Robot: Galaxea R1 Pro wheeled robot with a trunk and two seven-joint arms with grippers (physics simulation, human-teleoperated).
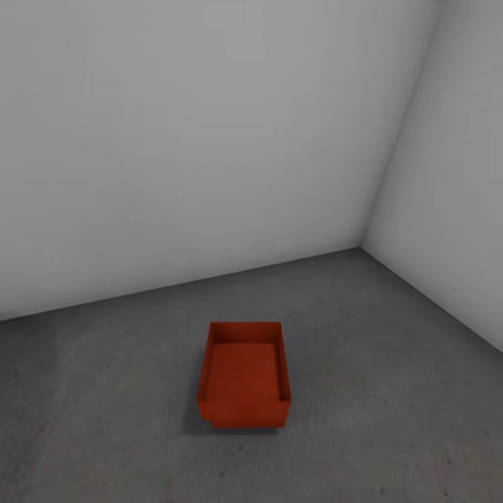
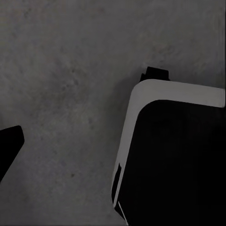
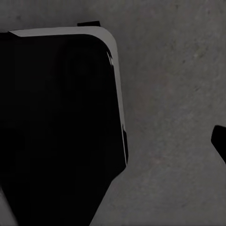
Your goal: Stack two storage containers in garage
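1 storage container is sitting on the garage floor, likely light, rigid, rim-graspable; gripper states: cannot tell.

Rough mottled grey concrete floor is seen beneath the camera. A large black body with a pale rounded edge — apparently part of the robot — is seen over it. A small dark tip is cut off at the frame edge — not identifiable.
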